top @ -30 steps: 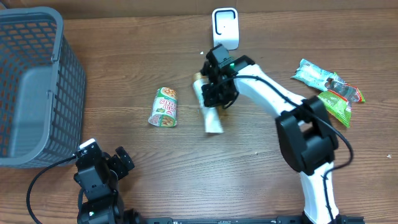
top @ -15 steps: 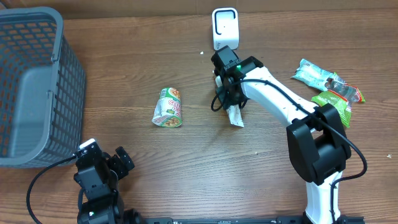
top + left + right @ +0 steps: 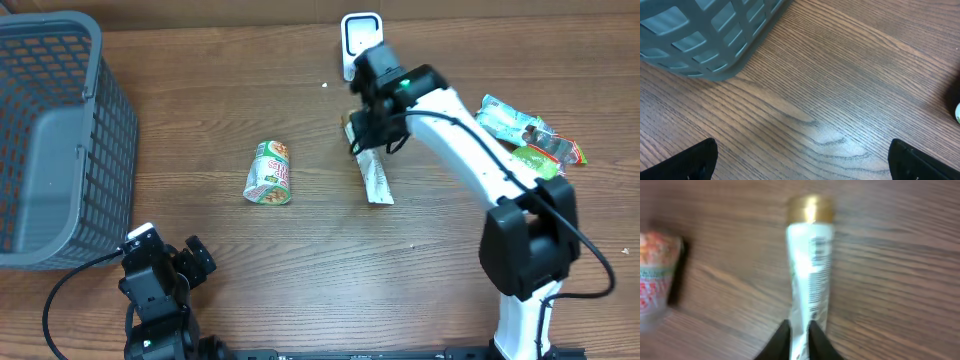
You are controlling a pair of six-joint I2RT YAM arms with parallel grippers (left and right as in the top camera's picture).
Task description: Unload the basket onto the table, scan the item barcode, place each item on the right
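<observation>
Near the white scanner [image 3: 361, 40], the right tool [image 3: 799, 339] is above a gold-capped tube [image 3: 807, 245], barcode [image 3: 816, 275] showing; the left tool [image 3: 802, 160] hangs spread above the bench [image 3: 840, 75]

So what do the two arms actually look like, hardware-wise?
Right arm: white links, black joint housings, a black cable running along it and a green light lit near the wrist. Left arm: all black, with a small white label on top and a black lead looping off its side. End effector fingers are black on both.
</observation>
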